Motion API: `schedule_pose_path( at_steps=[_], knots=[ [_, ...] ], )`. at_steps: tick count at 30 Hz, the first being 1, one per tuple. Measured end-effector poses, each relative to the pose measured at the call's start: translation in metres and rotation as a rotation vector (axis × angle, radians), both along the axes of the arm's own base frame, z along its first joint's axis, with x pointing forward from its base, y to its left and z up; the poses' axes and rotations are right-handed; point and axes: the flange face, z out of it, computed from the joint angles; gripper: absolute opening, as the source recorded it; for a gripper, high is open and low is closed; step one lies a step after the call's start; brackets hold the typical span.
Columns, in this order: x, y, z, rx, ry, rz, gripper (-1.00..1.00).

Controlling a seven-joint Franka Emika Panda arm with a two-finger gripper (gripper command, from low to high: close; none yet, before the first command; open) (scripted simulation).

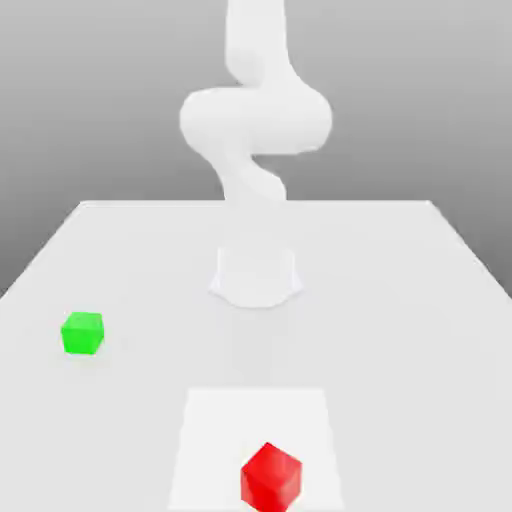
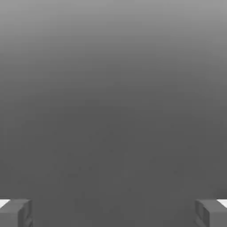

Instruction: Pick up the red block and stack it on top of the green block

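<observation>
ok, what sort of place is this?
Looks like a simulated tabletop test scene: a plain white robot arm, matte red block and green block, and a bare gray backdrop.

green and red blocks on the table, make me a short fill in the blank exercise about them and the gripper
The green block rests on the table toward the exterior view's ____.
The red block sits on the white ____ near the exterior view's bottom edge.
Of the two blocks, the ____ one is nearer the robot's base.
The fingers of the gripper stand wide ____.

Missing words: left; square; green; apart
</observation>
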Motion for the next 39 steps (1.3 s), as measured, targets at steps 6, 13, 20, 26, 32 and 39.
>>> schedule_pose_path(
  at_steps=[6, 13, 20, 26, 32, 39],
  knots=[
    [0.069, 0.004, -0.102, 0.025, 0.170, -0.147, 0.00],
    [0.113, 0.001, -0.231, 0.076, 0.355, -0.299, 0.00],
    [0.121, 0.000, -0.361, 0.157, 0.535, -0.442, 0.00],
    [0.105, 0.011, -0.461, 0.245, 0.678, -0.546, 0.00],
    [0.103, 0.012, -0.524, 0.254, 0.692, -0.557, -1.00],
    [0.103, 0.012, -0.516, 0.256, 0.690, -0.557, -1.00]
  ],
)
